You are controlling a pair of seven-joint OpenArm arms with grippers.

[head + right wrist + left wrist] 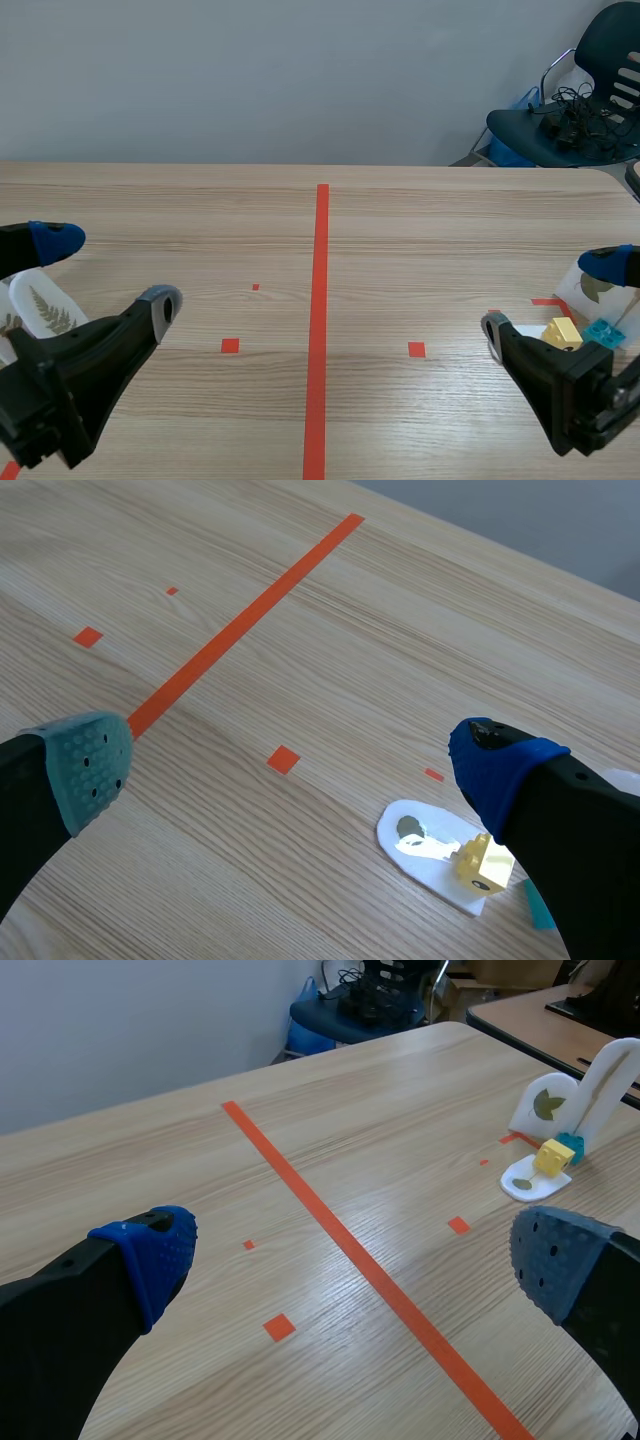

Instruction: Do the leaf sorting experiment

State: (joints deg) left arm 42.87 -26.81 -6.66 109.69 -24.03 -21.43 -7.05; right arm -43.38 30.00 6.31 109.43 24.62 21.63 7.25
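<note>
- Fern card [45,310]: white, with a pressed fern frond on it. It lies at the near left of the counter [400,230], partly hidden behind my left arm.
- Leaf card [545,1108]: white, rounded, standing upright at the far right and bearing one dark leaf. A taller white piece rises just beside it; I cannot tell what that is.
- Flat white card [425,865]: lies on the counter under my right side and carries a small grey-green leaf. A yellow block [482,862] sits at its edge, with a teal block [603,333] just beyond.
- Handling, as I judge it: the cards look thin, light and stiff, probably slick. The leaves are the fragile part, so I would pinch a bare white rim, never the specimen.
- The flat card offers little edge to get under. The upright one looks the easier hold, taken by its top edge.
- Left pincer [108,272]: fingers wide apart and empty, hanging well above the counter near the fern card.
- Right pincer [290,762]: fingers also spread and empty, with the flat card just beside its blue-padded finger.
- Red tape line [320,300] splits the counter between the two groups. A chair [590,90] stands beyond the far corner.
</note>
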